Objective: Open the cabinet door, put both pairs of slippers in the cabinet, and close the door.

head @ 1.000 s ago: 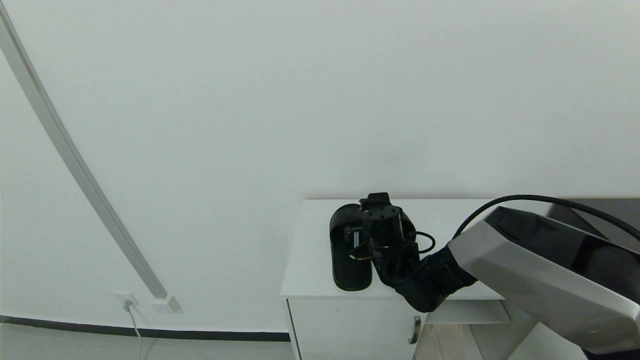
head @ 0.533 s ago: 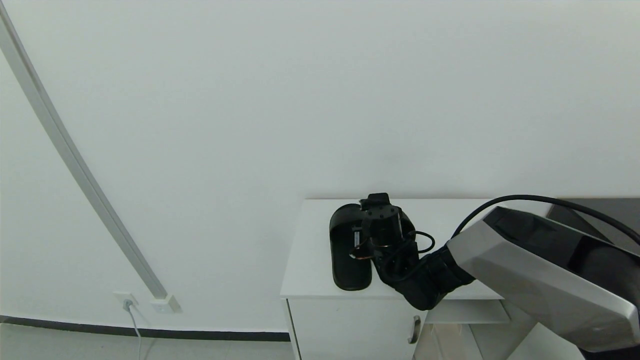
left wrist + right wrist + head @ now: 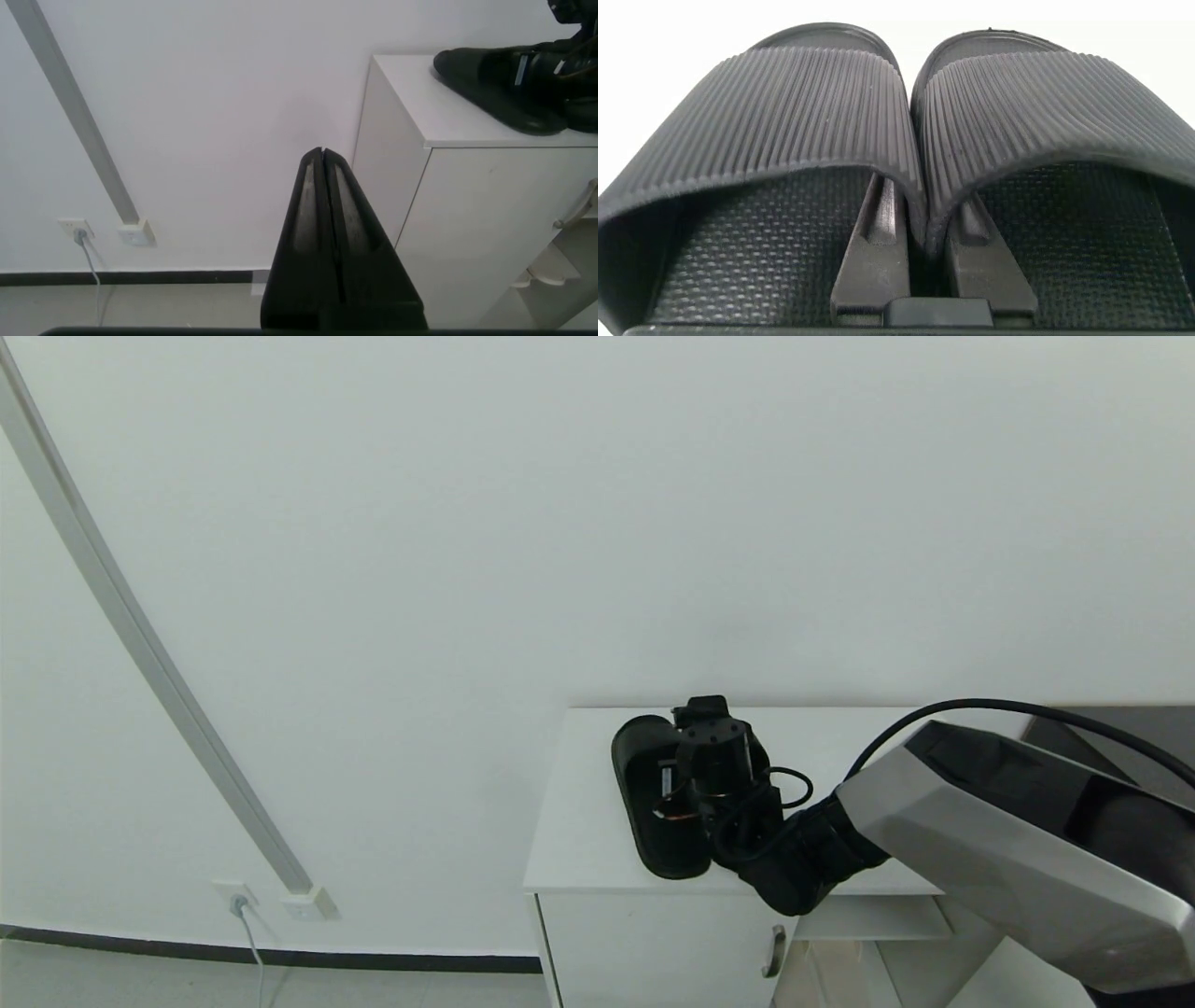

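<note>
A pair of black slippers (image 3: 651, 803) lies on the white cabinet top (image 3: 579, 831), toes toward the wall. My right gripper (image 3: 679, 795) sits low over the pair from the right. In the right wrist view its fingers (image 3: 878, 245) reach under the two ribbed straps (image 3: 794, 103) and pinch their inner edges together, so my right gripper (image 3: 920, 233) is shut on the slippers. My left gripper (image 3: 322, 157) is shut and holds nothing, low beside the cabinet (image 3: 467, 215) and facing the wall. The slippers (image 3: 509, 70) show above it.
The cabinet's front door (image 3: 653, 947) carries a metal handle (image 3: 774, 952). White shelves (image 3: 868, 919) show to the right of that door. On the wall to the left run a slanted cable duct (image 3: 140, 635) and a socket with a plugged cord (image 3: 238, 901).
The left slipper has swung a little, its heel end toward my right gripper. The gripper itself has barely shifted.
</note>
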Available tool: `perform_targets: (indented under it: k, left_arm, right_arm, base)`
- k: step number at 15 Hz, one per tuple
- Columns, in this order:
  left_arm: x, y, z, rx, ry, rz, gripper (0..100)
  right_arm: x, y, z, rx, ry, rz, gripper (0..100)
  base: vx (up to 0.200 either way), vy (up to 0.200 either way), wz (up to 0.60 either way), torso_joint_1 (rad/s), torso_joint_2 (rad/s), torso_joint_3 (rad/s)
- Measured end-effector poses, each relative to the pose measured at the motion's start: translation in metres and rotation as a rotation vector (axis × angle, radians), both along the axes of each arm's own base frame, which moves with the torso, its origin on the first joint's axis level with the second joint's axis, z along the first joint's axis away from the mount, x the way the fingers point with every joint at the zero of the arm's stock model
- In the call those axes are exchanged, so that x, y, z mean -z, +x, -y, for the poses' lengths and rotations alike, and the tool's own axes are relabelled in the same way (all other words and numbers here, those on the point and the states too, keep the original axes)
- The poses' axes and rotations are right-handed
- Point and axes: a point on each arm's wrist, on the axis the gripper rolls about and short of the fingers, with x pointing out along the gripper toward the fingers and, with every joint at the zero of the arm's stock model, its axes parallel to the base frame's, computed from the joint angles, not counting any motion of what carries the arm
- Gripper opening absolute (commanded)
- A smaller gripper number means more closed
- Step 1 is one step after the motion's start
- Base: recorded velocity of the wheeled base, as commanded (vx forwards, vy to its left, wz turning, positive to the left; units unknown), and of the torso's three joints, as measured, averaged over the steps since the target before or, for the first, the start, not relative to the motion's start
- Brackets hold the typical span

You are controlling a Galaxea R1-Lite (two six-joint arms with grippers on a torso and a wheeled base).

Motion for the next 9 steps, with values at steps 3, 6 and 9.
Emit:
perform_targets:
  k: [3, 6, 9]
  left_arm:
    - [0.000, 0.000, 0.000, 0.000, 0.000, 0.000, 0]
    - [0.000, 0.000, 0.000, 0.000, 0.000, 0.000, 0]
    - [0.000, 0.000, 0.000, 0.000, 0.000, 0.000, 0]
  right_arm:
    - [-0.017, -0.012, 0.006, -0.029, 0.010, 0.006, 0]
    - [-0.036, -0.043, 0.021, -0.120, 0.012, -0.016, 0]
    - [-0.048, -0.084, 0.043, -0.227, 0.024, -0.032, 0]
  base:
    - [0.000, 0.000, 0.00, 0.000, 0.00, 0.000]
    - [0.000, 0.000, 0.00, 0.000, 0.00, 0.000]
    - [0.000, 0.000, 0.00, 0.000, 0.00, 0.000]
